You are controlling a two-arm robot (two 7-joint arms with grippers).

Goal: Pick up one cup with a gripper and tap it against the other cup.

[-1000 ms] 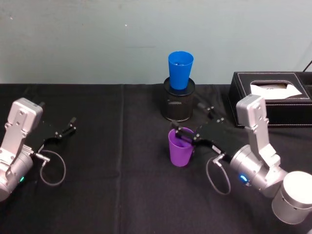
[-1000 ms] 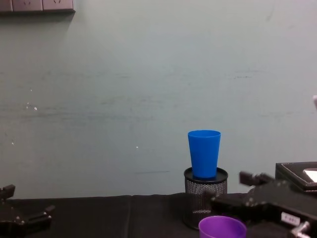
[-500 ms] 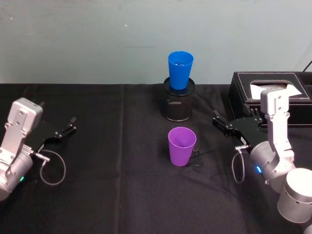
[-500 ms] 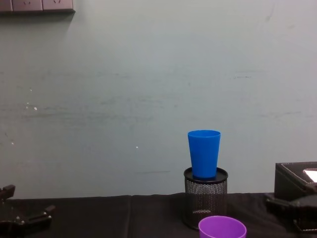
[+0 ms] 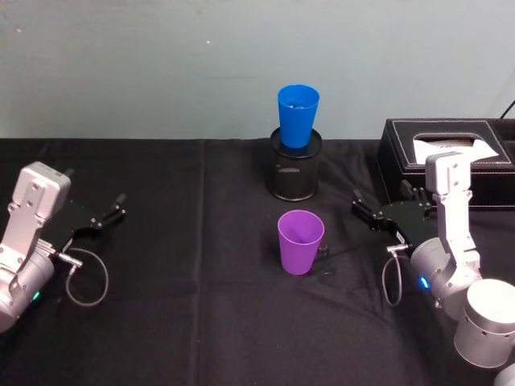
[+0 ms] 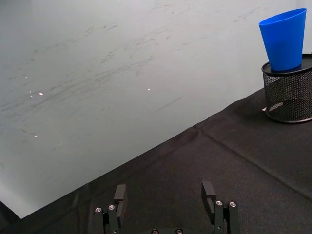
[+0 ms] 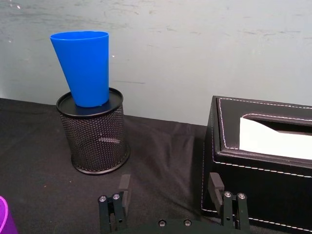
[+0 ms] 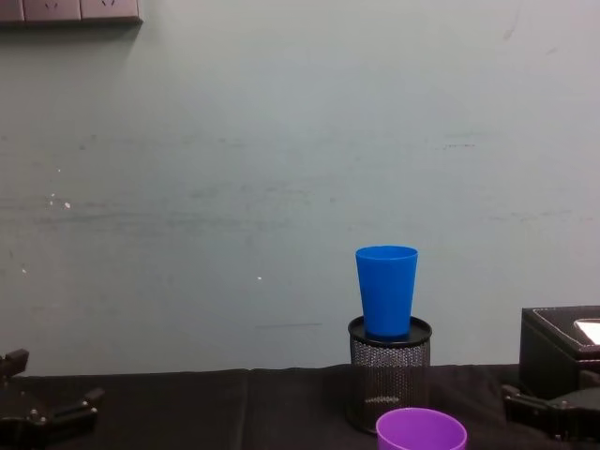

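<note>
The purple cup [image 5: 300,240] stands upright on the black cloth at mid-table, its rim also low in the chest view [image 8: 421,430]. Behind it the blue cup [image 5: 298,115] sits upright on top of a black mesh holder [image 5: 294,166], likewise seen from the right wrist [image 7: 86,67] and the left wrist [image 6: 284,40]. My right gripper [image 5: 383,203] is open, well to the right of the purple cup and apart from it, holding nothing. My left gripper [image 5: 95,196] rests open at the table's far left.
A black tissue box [image 5: 451,157] with white stitching stands at the back right, close behind the right gripper. A pale wall [image 8: 281,169] runs along the table's rear edge. Loose cables hang by both wrists.
The right gripper has moved away from the purple cup's rim and pulled back to the right, beside the tissue box. The purple cup stays standing. The left arm has not moved.
</note>
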